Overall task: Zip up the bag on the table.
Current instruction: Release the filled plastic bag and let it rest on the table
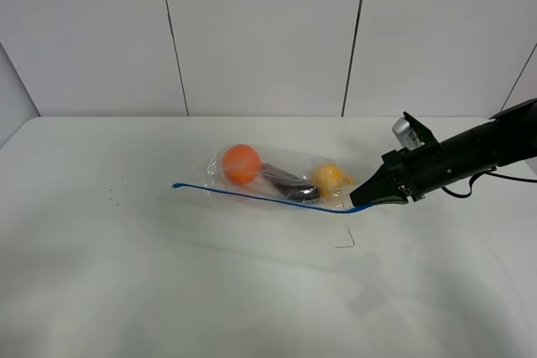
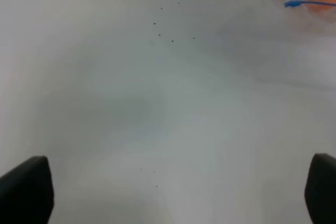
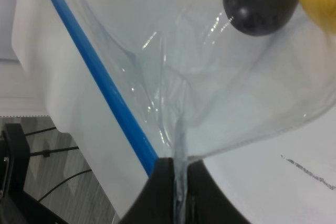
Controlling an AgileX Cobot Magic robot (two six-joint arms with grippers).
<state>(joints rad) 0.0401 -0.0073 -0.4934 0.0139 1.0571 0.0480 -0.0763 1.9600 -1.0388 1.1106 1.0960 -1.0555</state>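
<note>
The clear bag [image 1: 277, 180] lies in the middle of the white table [image 1: 168, 274]. Its blue zipper strip [image 1: 252, 196] runs along the near edge, raised a little at the right end. An orange ball, a dark purple piece and a yellow piece show through it. My right gripper [image 1: 359, 199] is shut on the bag's right corner by the zipper end; the right wrist view shows the fingers [image 3: 207, 195] pinching the plastic [image 3: 199, 93] beside the blue strip [image 3: 94, 72]. My left gripper [image 2: 173, 192] is open over bare table, left of the bag's left zipper end [image 2: 302, 3].
A short dark scratch mark [image 1: 346, 243] lies on the table just in front of the bag's right end. A few tiny dark specks [image 1: 113, 199] dot the table at the left. The white wall panels stand behind the table's far edge [image 1: 252, 118].
</note>
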